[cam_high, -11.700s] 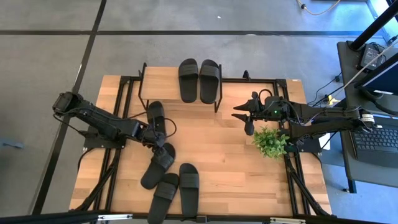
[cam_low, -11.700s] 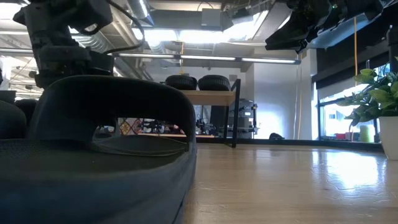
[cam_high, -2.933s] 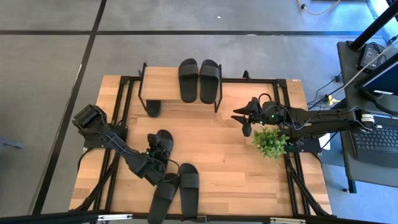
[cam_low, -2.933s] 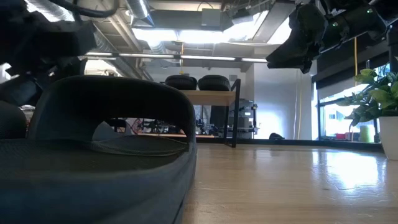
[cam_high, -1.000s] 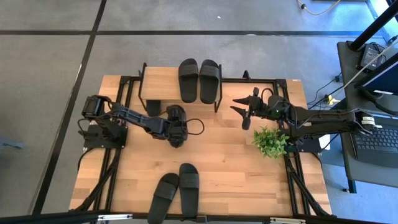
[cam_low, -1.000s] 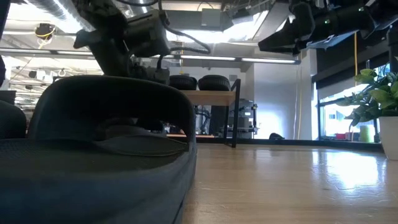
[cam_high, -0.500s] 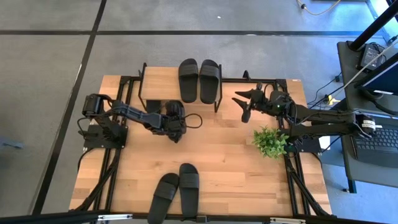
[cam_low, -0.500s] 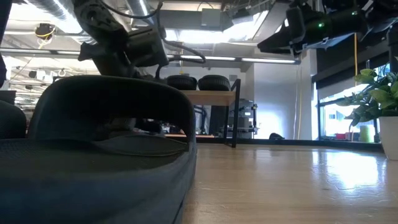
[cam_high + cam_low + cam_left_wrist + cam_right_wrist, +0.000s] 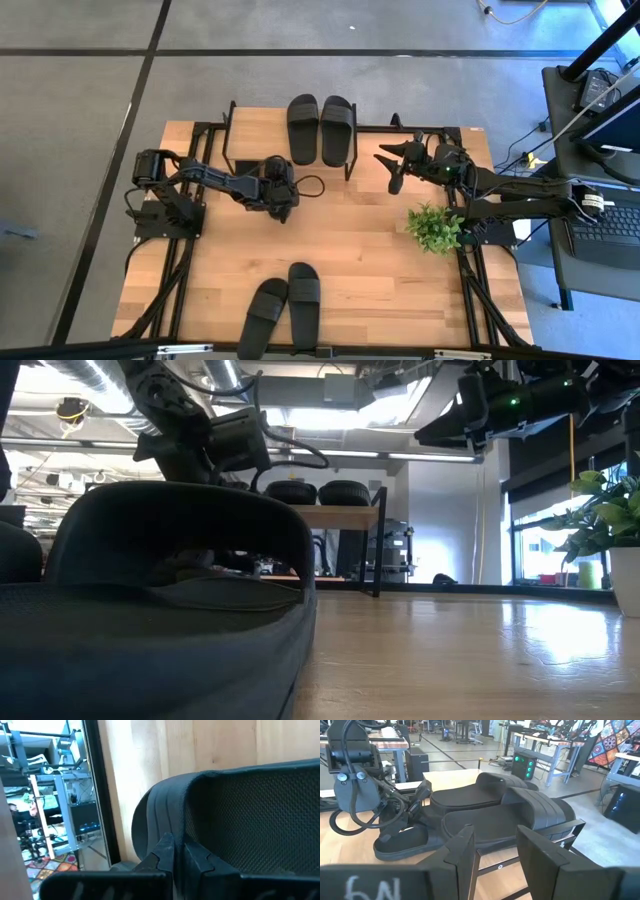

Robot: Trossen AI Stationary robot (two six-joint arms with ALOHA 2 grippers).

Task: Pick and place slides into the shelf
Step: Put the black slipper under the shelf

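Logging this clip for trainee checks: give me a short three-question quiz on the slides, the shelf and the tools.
1. True or false: two slides lie on top of the shelf.
2. Which tool grips the carried slide? A: left tool. B: right tool.
3. Fill in: ___ loose slides lie on the table, far from the shelf.
Key: 1 true; 2 A; 3 two.

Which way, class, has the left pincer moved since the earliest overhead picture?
Yes. The left pincer, shut on a slide, has travelled from the table's near-left slides toward the shelf at the far edge.
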